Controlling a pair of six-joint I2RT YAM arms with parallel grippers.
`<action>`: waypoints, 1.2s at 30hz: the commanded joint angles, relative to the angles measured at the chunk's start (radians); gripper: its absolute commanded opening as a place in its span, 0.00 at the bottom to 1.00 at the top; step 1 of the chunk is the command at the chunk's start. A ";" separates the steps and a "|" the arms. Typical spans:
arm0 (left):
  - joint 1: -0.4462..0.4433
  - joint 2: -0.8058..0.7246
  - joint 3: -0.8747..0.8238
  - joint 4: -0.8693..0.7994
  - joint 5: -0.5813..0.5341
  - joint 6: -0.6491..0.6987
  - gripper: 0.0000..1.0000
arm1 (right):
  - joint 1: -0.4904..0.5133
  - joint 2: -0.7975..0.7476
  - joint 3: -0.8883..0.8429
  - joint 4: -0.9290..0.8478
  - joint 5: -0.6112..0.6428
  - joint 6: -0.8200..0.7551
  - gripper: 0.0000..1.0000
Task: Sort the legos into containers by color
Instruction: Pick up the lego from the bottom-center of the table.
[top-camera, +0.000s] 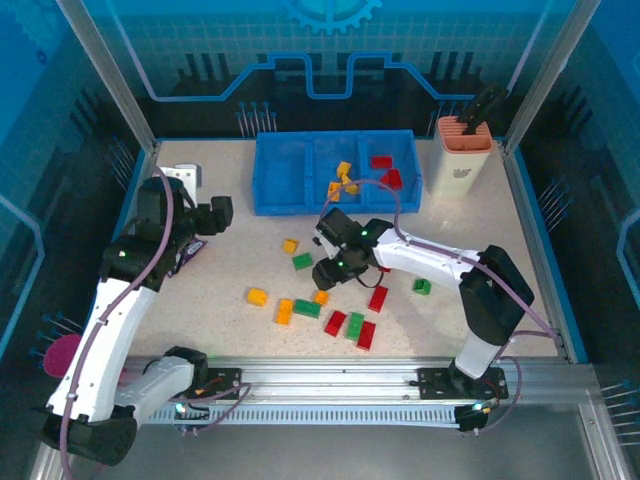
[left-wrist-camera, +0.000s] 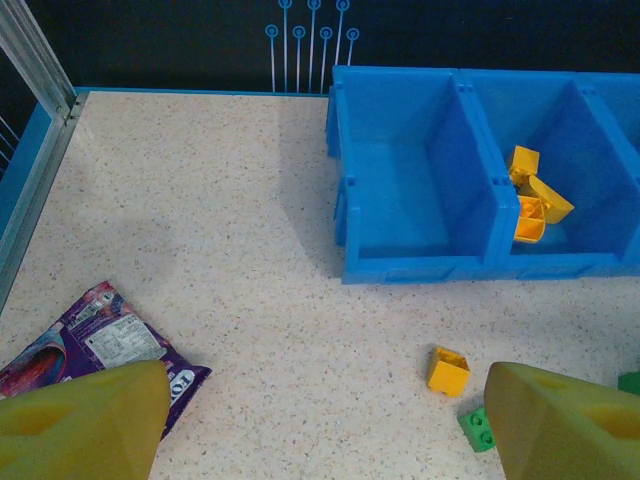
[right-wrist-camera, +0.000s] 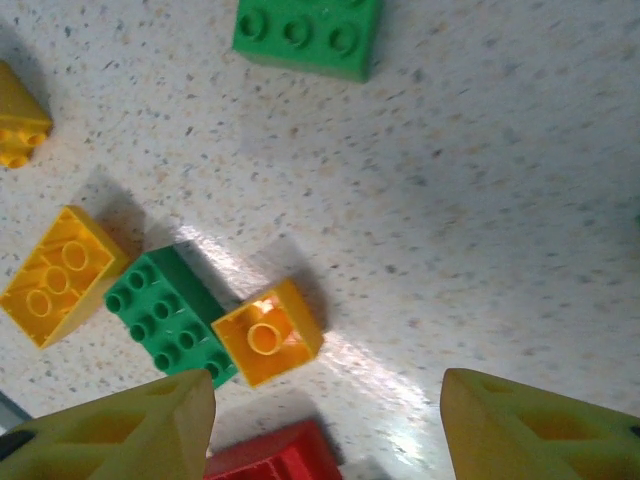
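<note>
The blue bin tray (top-camera: 300, 205) stands at the back; its left compartment (left-wrist-camera: 400, 185) is bare, the middle one holds yellow legos (left-wrist-camera: 530, 195), and the right one holds red legos (top-camera: 385, 170). Several red, green and yellow legos lie loose on the table. My right gripper (top-camera: 335, 272) hovers open over a small yellow lego (right-wrist-camera: 268, 333) lying hollow side up, beside a green lego (right-wrist-camera: 170, 315), a yellow lego (right-wrist-camera: 60, 275) and a red lego (right-wrist-camera: 270, 455). My left gripper (left-wrist-camera: 320, 430) is open and holds nothing, high above the table.
A purple packet (left-wrist-camera: 90, 340) lies under my left gripper's left finger. A peach-and-cream holder (top-camera: 463, 155) stands right of the tray. A pink cup (top-camera: 60, 352) sits off the table's left edge. Metal posts frame the table's back corners.
</note>
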 joint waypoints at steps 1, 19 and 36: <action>0.011 -0.004 -0.003 0.001 0.013 0.018 0.83 | 0.022 0.043 -0.033 0.071 -0.069 0.132 0.64; 0.013 0.007 -0.022 0.016 0.009 0.022 0.84 | 0.082 0.195 0.029 0.022 0.002 0.179 0.68; 0.015 -0.001 -0.030 0.017 0.016 0.018 0.84 | 0.048 0.180 -0.049 -0.002 0.052 0.179 0.52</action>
